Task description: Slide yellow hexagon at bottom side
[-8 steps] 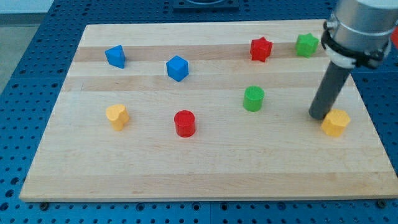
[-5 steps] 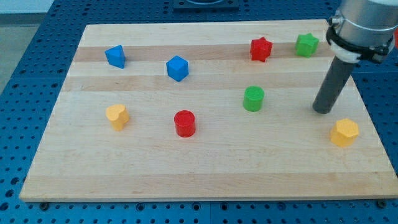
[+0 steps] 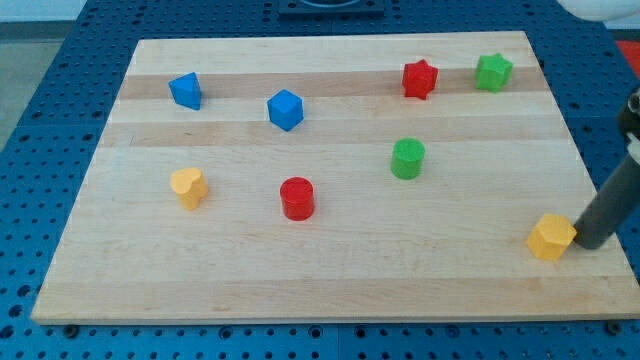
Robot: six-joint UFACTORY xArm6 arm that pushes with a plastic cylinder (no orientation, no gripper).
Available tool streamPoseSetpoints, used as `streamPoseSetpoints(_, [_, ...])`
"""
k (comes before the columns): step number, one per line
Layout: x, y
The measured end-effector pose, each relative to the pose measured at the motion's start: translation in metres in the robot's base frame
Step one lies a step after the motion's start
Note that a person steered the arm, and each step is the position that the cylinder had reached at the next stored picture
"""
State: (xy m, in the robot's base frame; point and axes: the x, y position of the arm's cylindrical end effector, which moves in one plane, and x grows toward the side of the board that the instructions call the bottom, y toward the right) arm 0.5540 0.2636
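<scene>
Eight blocks are seen on the wooden board point(image 3: 330, 270). The yellow hexagon point(image 3: 551, 237) is a small, flat-topped piece of bright yellow-orange colour, with its facets lit on top and darker on the side. It is placed near the view's bottom right corner of the board, close to the right edge. My tip point(image 3: 584, 245) is found just beside it, on its right side, and seems to touch it; the dark rod rises from there toward the view's right. No gripper is carried by the arm, so nothing is grasped or released; the hexagon is only pushed.

No writing, label or brand can be read on any block or on the board.

A yellow heart point(image 3: 187, 186) is located at the view's left, and a red cylinder point(image 3: 297, 198) lies to its right. A green cylinder point(image 3: 408, 158) is set near the middle. Two blue blocks, a blue one point(image 3: 186, 90) and a blue cube point(image 3: 285, 109), are seen at the top left. A red star point(image 3: 420, 78) and a green star point(image 3: 493, 72) are placed at the top right, near each other.
</scene>
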Motion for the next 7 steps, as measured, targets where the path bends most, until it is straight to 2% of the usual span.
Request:
streamPoseSetpoints(1, [0.005, 0.004])
streamPoseSetpoints(2, [-0.041, 0.017])
streamPoseSetpoints(3, [-0.062, -0.006])
streamPoseSetpoints(4, [-0.055, -0.042])
streamPoseSetpoints(6, [-0.017, -0.044])
streamPoseSetpoints(7, [-0.011, -0.044])
